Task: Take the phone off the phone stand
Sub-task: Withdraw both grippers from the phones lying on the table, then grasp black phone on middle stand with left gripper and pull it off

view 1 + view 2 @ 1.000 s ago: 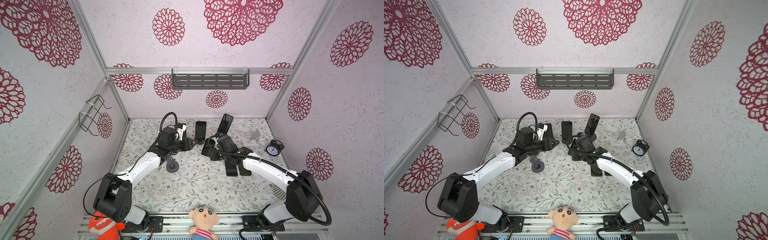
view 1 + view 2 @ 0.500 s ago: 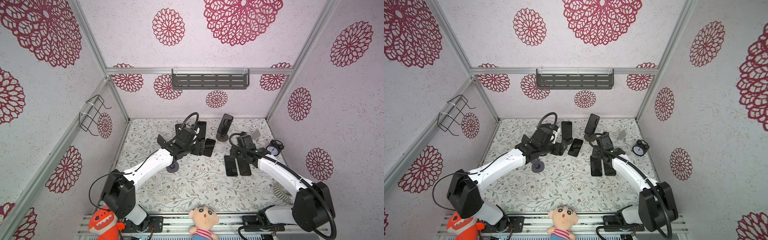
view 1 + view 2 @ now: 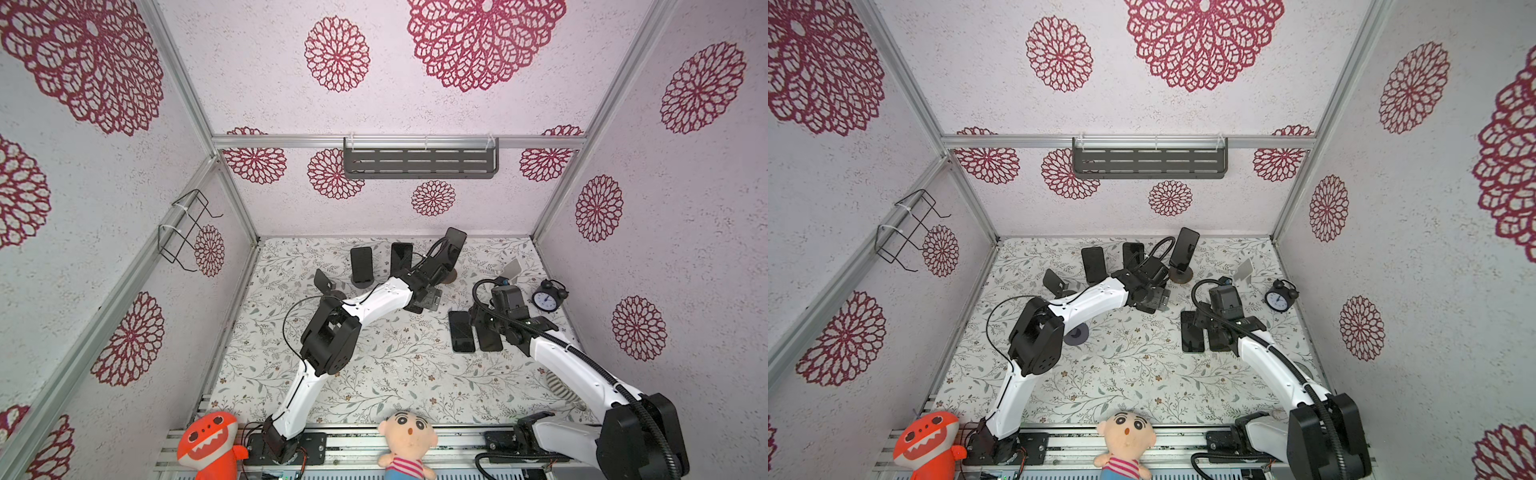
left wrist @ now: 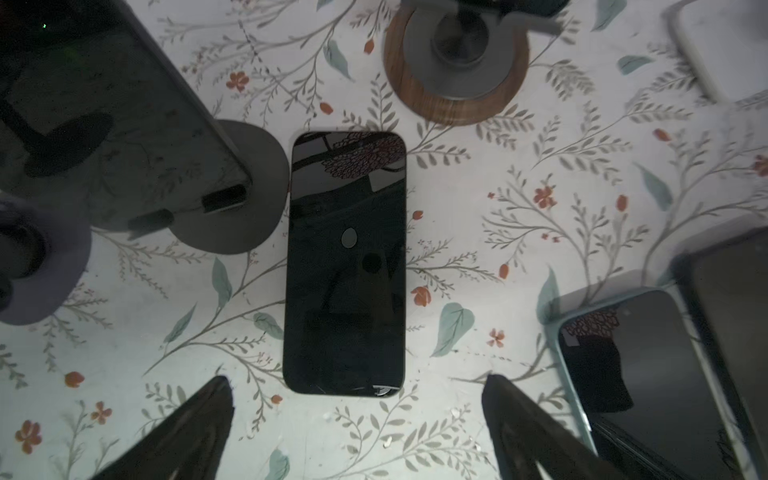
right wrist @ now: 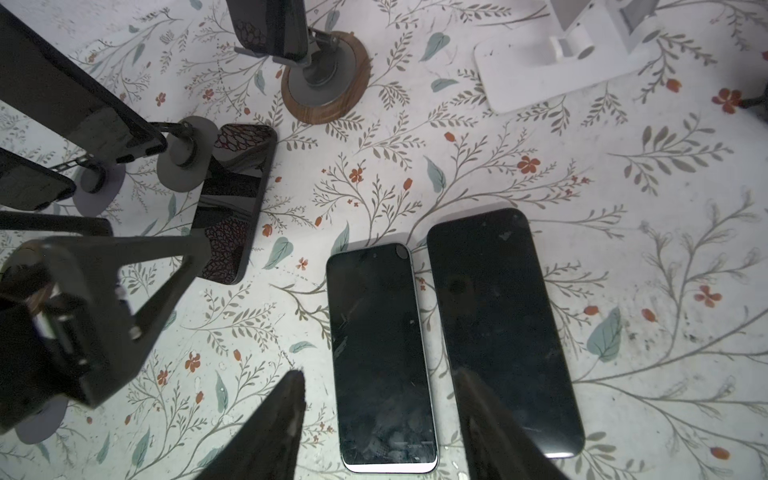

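Three phones lie flat on the floral table [image 4: 540,166]. Three more lean in stands at the rear of the tabletop, in the upper centre of both top views.

1. Left gripper [image 4: 356,377]: the jaws are spread wide and grasp nothing. The flat phone [image 4: 345,262] lies face-up beneath them, clear of both fingers and just beside a dark stand base [image 4: 232,199].
2. Right gripper [image 5: 379,372]: the jaws are parted and grasp nothing. It hovers over the paired phones [image 5: 382,353], which lie side by side at centre right in a top view.
3. Next candidate, as a judgement: the tilted phone [image 3: 454,245] on the wood-based stand [image 4: 457,62], just beyond the left gripper in a top view.

Handling: a phone is a rigid, thin slab, fairly light, with glossy glass that is slippery and liable to crack (the flat phone shows marks at its near edge). Grip it across the two long side edges near mid-length, never on the glass faces. Lift along the cradle's slope so the lower lip releases. The stand base looks light and may tip or drag if the phone catches.
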Robot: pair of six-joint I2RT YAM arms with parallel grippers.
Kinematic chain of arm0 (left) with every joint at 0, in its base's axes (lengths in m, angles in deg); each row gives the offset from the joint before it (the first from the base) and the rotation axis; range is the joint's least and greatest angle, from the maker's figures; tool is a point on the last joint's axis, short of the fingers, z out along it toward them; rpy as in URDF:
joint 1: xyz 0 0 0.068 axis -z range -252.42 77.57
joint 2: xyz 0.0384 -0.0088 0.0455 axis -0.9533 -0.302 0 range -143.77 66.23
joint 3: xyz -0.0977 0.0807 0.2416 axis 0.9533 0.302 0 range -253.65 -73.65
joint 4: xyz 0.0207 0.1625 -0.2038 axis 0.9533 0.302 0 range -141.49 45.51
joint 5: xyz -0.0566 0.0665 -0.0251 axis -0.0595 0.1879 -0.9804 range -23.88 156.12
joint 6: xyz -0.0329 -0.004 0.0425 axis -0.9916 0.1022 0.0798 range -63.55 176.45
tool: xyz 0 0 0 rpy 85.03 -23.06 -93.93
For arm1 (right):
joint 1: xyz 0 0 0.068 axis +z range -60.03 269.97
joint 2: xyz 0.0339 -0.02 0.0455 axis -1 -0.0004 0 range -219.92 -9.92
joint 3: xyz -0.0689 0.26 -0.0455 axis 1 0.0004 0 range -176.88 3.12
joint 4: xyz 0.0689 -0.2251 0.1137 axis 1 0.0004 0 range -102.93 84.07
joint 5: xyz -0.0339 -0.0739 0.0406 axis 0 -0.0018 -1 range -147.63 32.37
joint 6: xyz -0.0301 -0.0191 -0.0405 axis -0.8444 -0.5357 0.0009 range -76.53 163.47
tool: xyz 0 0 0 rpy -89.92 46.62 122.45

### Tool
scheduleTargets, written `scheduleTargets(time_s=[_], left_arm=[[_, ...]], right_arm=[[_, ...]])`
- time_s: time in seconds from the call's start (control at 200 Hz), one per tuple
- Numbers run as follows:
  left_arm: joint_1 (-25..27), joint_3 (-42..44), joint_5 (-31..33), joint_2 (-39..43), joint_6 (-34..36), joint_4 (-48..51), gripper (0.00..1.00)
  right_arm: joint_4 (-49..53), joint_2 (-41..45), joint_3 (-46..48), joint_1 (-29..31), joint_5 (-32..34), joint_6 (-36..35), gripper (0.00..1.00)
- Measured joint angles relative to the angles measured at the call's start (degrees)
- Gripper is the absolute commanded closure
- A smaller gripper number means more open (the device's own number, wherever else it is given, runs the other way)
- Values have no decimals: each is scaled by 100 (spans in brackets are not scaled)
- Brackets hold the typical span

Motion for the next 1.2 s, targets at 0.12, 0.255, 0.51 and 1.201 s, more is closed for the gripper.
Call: scheduleTargets(time_s=[0.12, 0.255, 0.51, 1.201], left_arm=[[0, -186, 39, -190, -120, 92, 0], [-7, -402, 26, -407, -203, 79, 5], [-50, -599, 44, -813, -286, 68, 6], [-243, -839, -195, -1115, -507, 79, 25]], right_arm=[[-105, 61, 57, -46, -120, -26, 36], [-201, 122, 72, -52, -225, -28, 36], [-256, 260, 221, -76, -258, -39, 35], [-166, 542, 319, -114, -258, -181, 35]])
